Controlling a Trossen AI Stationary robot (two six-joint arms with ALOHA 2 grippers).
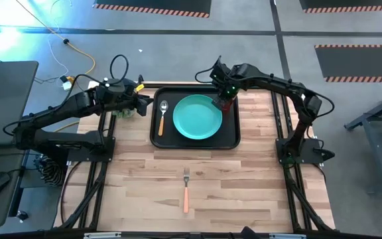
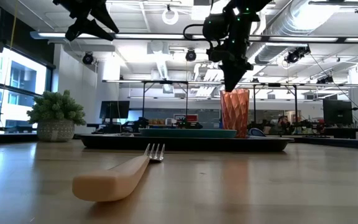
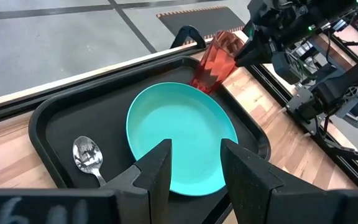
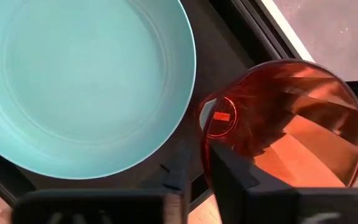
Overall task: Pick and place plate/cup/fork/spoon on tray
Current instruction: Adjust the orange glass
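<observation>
The black tray [image 1: 158, 136] lies at the table's far middle. On it lie the teal plate [image 1: 197, 117] and, to its left, the spoon [image 1: 162, 114], bowl toward the far edge. The red cup [image 1: 225, 103] stands upright on the tray's far right corner, its base on the tray floor [image 2: 235, 132]. My right gripper [image 1: 223, 96] is over it, shut on its rim. The fork [image 1: 186, 189] lies on the bare wood near the front, tines toward the tray. My left gripper [image 1: 146, 103] hovers open and empty over the tray's left edge. My right gripper holds the cup by its rim [image 4: 207, 146], on the side toward the plate. One finger [image 4: 232, 177] is inside the cup and one [image 4: 178, 171] outside, the wall pinched between them. The fingers come from above, pointing down. The cup stands upright on the tray.
A spiky green ball plant in a pot [image 2: 56, 115] stands beside the tray's left edge, under my left arm. The wood between the tray and the front edge holds only the fork. Cables lie on the floor beyond the table's far left.
</observation>
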